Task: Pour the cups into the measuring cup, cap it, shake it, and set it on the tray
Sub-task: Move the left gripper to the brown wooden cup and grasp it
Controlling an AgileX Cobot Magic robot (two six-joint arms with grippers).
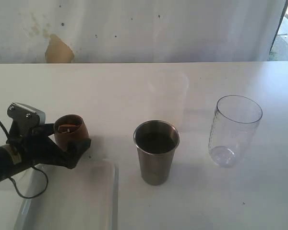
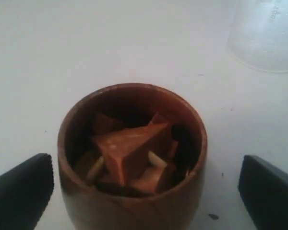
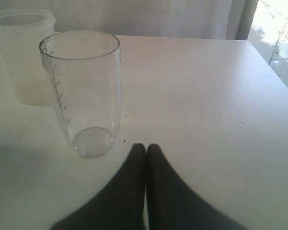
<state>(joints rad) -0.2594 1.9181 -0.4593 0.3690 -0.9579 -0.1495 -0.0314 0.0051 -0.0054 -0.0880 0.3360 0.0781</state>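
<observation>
The brown wooden cup (image 1: 69, 129) stands upright at the left, just beyond the white tray (image 1: 86, 201). It holds orange-brown chunks and pale slivers (image 2: 129, 153). My left gripper (image 1: 70, 138) is open around the wooden cup (image 2: 134, 201); one finger (image 2: 21, 191) is close to its side and the other finger (image 2: 269, 191) is well apart from it. The steel tumbler (image 1: 156, 152) stands mid-table with dark contents. The clear measuring cup (image 1: 234, 130) is empty at the right. My right gripper (image 3: 145, 148) is shut and empty, well away from the measuring cup (image 3: 84, 91).
A frosted translucent beaker (image 1: 168, 93) stands behind the steel tumbler, and in the right wrist view the beaker (image 3: 21, 52) sits beside the measuring cup. A cable (image 1: 31, 189) loops from the left arm over the tray's edge. The table's far edge meets a wall.
</observation>
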